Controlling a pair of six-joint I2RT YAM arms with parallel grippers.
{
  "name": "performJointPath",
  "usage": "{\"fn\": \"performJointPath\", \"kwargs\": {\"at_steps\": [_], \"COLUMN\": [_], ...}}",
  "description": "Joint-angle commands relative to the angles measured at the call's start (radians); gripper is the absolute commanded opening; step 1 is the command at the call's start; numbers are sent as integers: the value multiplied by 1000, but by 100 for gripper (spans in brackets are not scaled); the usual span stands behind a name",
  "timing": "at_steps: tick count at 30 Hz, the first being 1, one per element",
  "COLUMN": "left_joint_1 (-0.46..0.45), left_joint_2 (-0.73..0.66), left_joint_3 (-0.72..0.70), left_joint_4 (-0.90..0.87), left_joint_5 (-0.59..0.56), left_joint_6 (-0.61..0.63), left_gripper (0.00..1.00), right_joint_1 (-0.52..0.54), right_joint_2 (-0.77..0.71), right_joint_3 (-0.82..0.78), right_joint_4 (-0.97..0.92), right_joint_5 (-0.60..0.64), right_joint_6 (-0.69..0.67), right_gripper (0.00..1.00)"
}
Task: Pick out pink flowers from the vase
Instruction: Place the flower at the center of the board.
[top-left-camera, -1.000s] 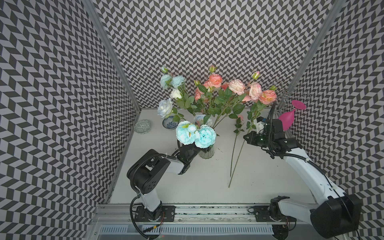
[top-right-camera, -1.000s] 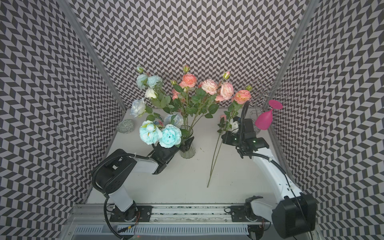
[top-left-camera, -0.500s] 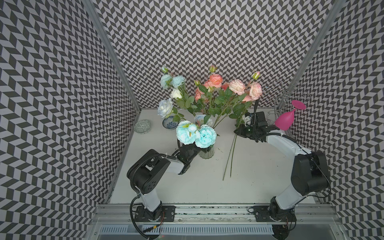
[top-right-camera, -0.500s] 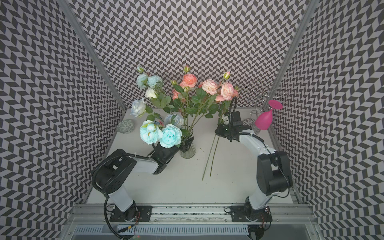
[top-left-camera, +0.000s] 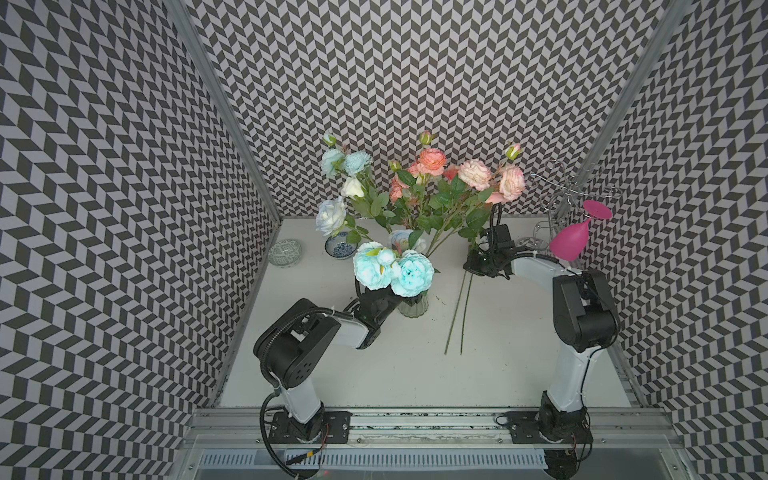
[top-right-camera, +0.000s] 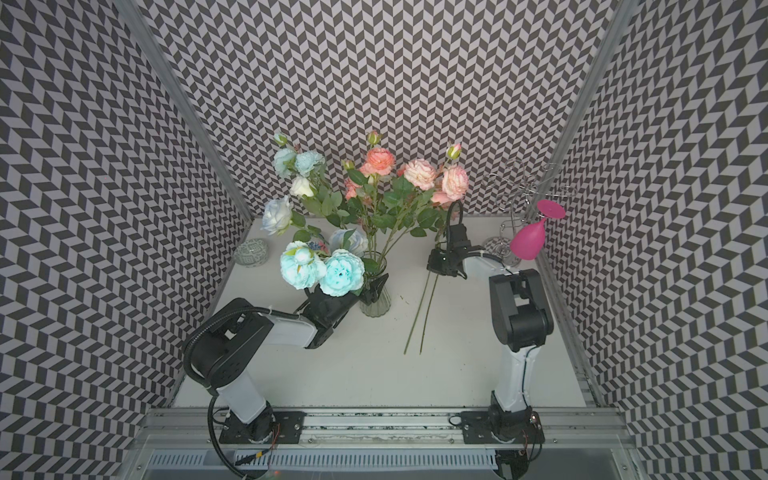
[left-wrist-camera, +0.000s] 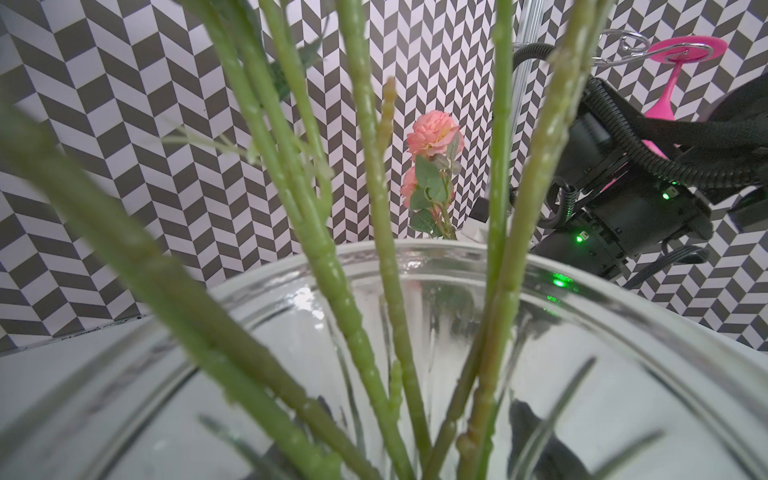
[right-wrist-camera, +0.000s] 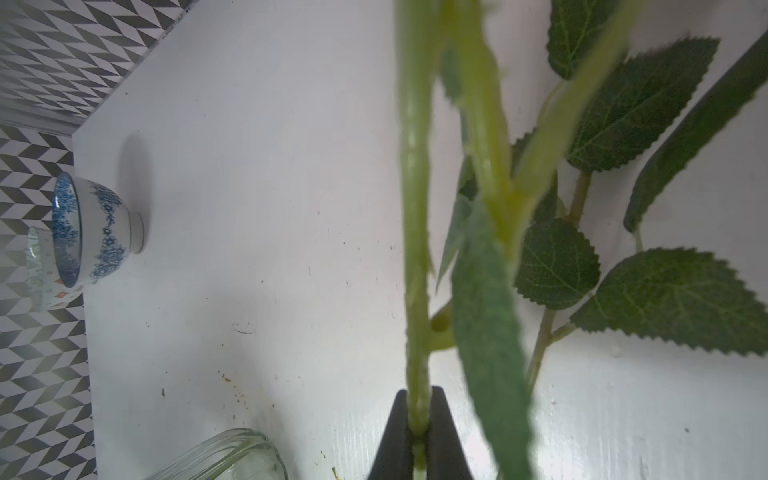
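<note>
A: Where are the ruffled pink artificial flowers (top-left-camera: 473, 173) sitting?
B: Mostly in the small clear ribbed glass vase (top-left-camera: 414, 308), with the left tool (top-right-camera: 375, 290) clamping it.
A: Risk?
B: At its two o'clock the right tool (right-wrist-camera: 419, 401) is pinching a thin green stalk (right-wrist-camera: 415, 249); snagging leaves could be tipping the vase.

1 glass vase (top-left-camera: 413, 308), 2 sm. bowls (top-left-camera: 284, 252) at its 10 o'clock, 1 magenta wine glass (top-left-camera: 568, 242), 1 wire rack (top-left-camera: 570, 188). 2 loose stalks (top-left-camera: 457, 312) at the vase's 3 o'clock. 2 big aqua blooms (top-left-camera: 411, 274); approx. 3 lg. pink blooms (top-left-camera: 473, 174), the rest too clustered to count.
</note>
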Motion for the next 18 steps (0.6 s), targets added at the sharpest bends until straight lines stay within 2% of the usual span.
{"fn": "performJointPath", "kwargs": {"at_steps": [1,4,8,18], "left_joint_1": [-3,-3,-3,-5], "left_joint_2": [13,12,11,10], "left_joint_3": [-14,-14,-11,-11], "left_joint_4": [-135,-135,-135,-137], "left_joint_5": [-11,-12,-12,-13], "left_joint_6": [-15,-13,-14,-8], "left_gripper": [0,0,0,0], "right_joint_1": [24,29,30,84], "right_joint_2": [-28,-54,-121,-556], "right_joint_3": [-28,-46,-67,-386], "right_joint_4": [102,107,113,352], "right_joint_5": [48,69,88,38], "right_joint_6": [16,24,32,22], "right_gripper": [21,30,32,32]}}
